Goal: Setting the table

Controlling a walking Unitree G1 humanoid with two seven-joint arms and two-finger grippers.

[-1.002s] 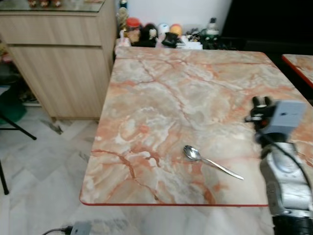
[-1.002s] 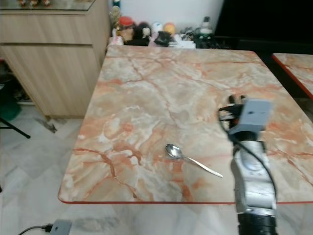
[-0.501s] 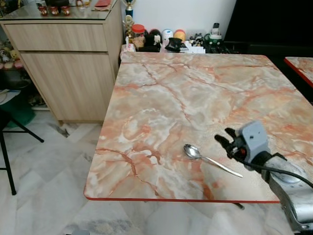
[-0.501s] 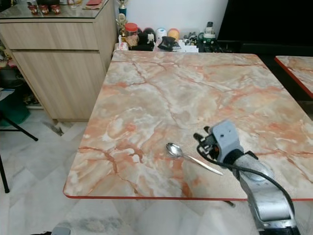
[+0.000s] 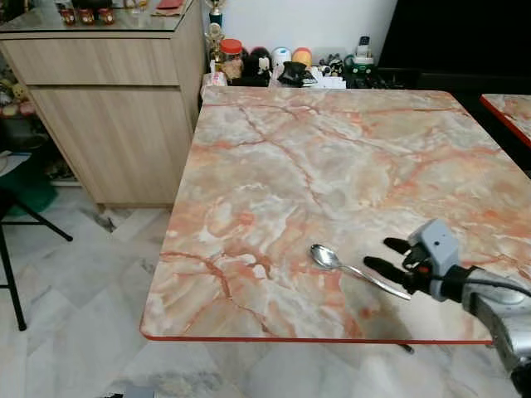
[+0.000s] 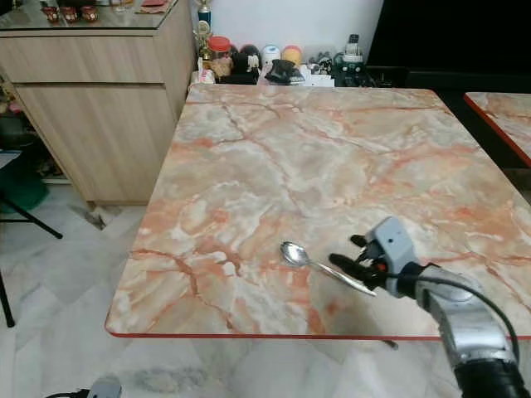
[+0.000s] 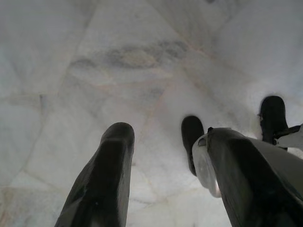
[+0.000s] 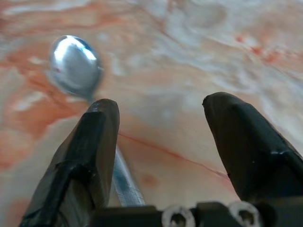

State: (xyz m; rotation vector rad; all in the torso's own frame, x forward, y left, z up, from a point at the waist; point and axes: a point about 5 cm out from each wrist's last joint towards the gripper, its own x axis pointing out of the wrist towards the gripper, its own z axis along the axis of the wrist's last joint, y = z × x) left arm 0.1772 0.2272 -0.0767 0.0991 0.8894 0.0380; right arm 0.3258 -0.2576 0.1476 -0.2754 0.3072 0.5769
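My right arm reaches forward and low from my right side. My right gripper [image 5: 388, 254] points to my left, and its two black fingers [image 8: 90, 156] are spread wide apart. My left arm hangs down. My left gripper [image 7: 161, 142] has its fingers apart too.

We see spoon [image 5: 358, 271] on table [image 5: 315, 166] near front edge; cabinet [image 5: 108, 108] left of table.
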